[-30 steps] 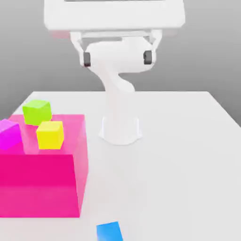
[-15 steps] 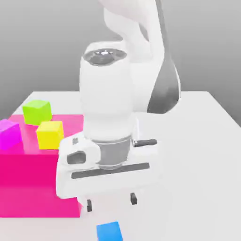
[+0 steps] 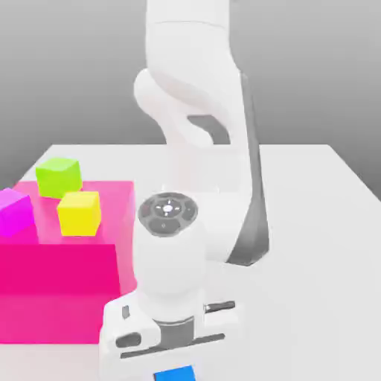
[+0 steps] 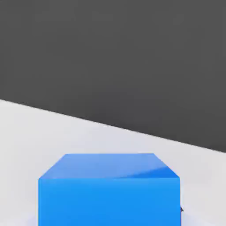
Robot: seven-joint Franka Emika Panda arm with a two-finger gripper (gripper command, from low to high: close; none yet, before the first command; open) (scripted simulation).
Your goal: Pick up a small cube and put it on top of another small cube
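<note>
Four small cubes [image 3: 79, 213], one block [image 3: 59, 294]

We see a pale worktop [image 3: 320, 260]. The large pink block [image 3: 59, 298] sits directly on it, towards the corner at the exterior view's bottom left. Near the worktop's edge at the bottom of that view, right of the block, we find the small blue cube [image 3: 175, 374].

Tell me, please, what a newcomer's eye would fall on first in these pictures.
Probably the big pink block at the exterior view's left, with the magenta cube, lime-green cube and yellow cube on top. Next would come the white arm reaching down mid-picture to the blue cube at the exterior view's near edge. In the hand view, that blue cube looms large against the pale table.
</note>
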